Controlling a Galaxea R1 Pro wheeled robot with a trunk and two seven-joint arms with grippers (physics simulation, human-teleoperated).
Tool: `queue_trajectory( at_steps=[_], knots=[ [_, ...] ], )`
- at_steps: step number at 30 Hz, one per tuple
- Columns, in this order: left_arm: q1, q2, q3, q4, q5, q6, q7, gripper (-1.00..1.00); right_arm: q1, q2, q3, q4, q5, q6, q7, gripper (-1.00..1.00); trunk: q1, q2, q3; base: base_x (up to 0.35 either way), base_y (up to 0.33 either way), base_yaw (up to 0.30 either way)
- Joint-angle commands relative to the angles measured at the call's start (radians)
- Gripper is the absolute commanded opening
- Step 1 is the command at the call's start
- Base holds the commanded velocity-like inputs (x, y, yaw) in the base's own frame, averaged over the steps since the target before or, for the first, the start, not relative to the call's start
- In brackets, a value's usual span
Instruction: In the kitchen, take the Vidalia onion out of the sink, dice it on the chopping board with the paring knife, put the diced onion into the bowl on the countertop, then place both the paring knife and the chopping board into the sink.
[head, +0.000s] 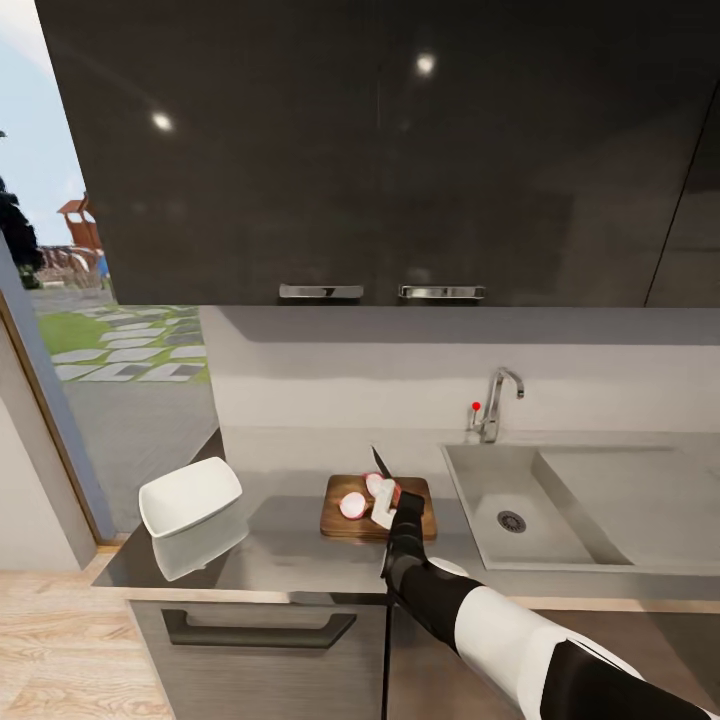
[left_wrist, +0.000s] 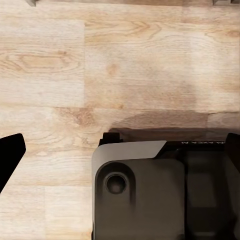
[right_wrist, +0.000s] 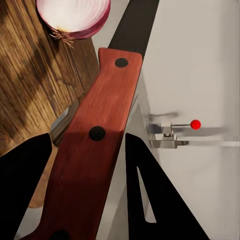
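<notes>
Knife held over a half-cut onion: watch the halves.
Your right end effector (right_wrist: 87, 150) grips the paring knife (right_wrist: 92, 150) above the chopping board (head: 345, 520); an angled stroke could roll the Vidalia onion (head: 353, 505) halves onto the desk (head: 290, 555). Left of the board, the bowl (head: 190, 495) sits near the edge; to the right is the sink (head: 500, 500). The left end effector is spread wide.

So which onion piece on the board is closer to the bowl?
The onion half lying clear on the board's bowl side, cut face up. The other piece sits beside the right gripper, farther from the bowl.
</notes>
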Motion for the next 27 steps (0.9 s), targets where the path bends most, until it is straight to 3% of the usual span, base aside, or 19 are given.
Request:
queue_trajectory(
  at_steps=[1, 27],
  knots=[
    [-0.001, 0.000, -0.007, 0.004, 0.008, -0.006, -0.003, 1.00, -0.001, 0.000, 0.006, 0.001, 0.003, 0.007, 0.000, -1.00, 0.000, -0.001, 0.000, 0.000, 0.000, 0.000],
    [-0.001, -0.001, -0.007, 0.004, 0.008, -0.006, -0.003, 1.00, -0.001, 0.000, 0.008, 0.016, 0.000, 0.002, 0.006, -1.00, 0.000, -0.001, 0.000, 0.000, 0.000, 0.000]
  ],
)
